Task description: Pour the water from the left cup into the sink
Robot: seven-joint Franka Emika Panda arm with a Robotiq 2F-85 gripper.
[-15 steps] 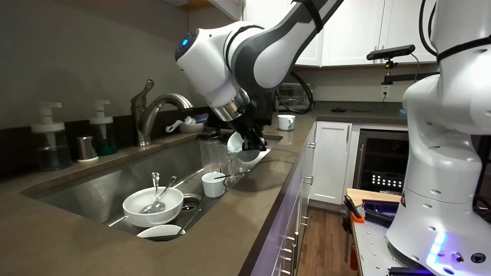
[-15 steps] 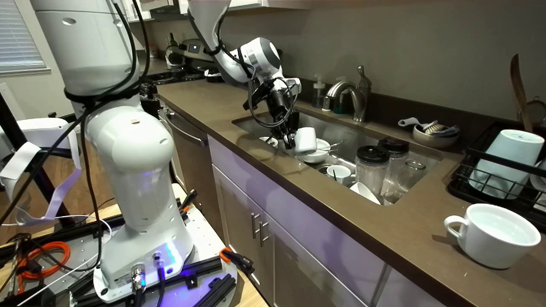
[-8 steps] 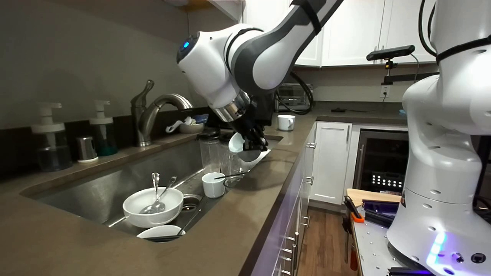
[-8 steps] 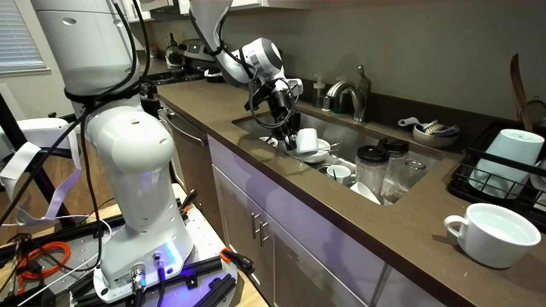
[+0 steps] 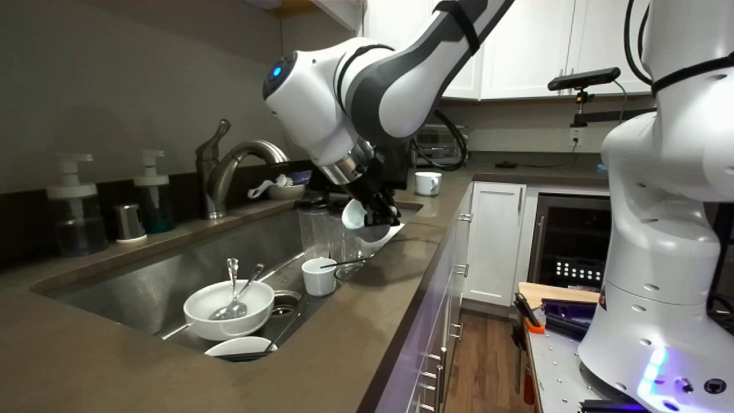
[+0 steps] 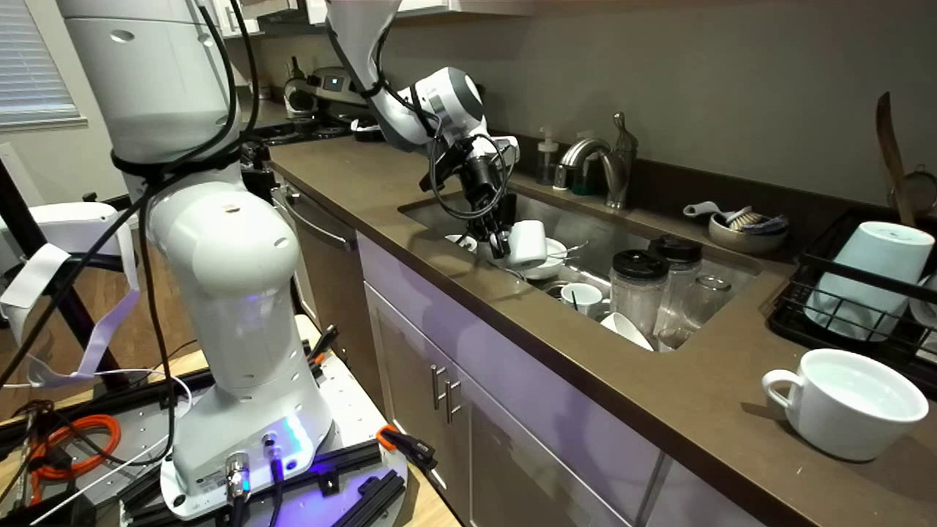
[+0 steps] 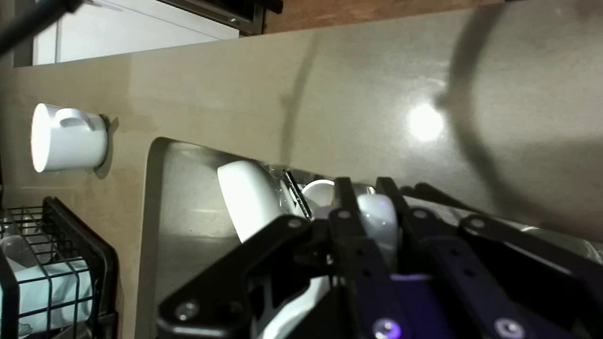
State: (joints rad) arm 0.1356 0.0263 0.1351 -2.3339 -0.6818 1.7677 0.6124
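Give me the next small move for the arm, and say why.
I'd probably roll the gripper slightly further so the tipped cup pours out any water it may still hold into the sink. The cup is held tilted over it, and no stream shows falling from the mouth, though I can't tell whether a little water remains inside.

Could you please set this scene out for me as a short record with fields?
Pincer: shut on the held cup
Held cup pose: tilted, above the sink
Pour: no stream of water visible
In sink: white bowl with utensils inside, white mug, black-lidded jars
Second cup: white, upright on the countertop
Faucet: nothing visibly running
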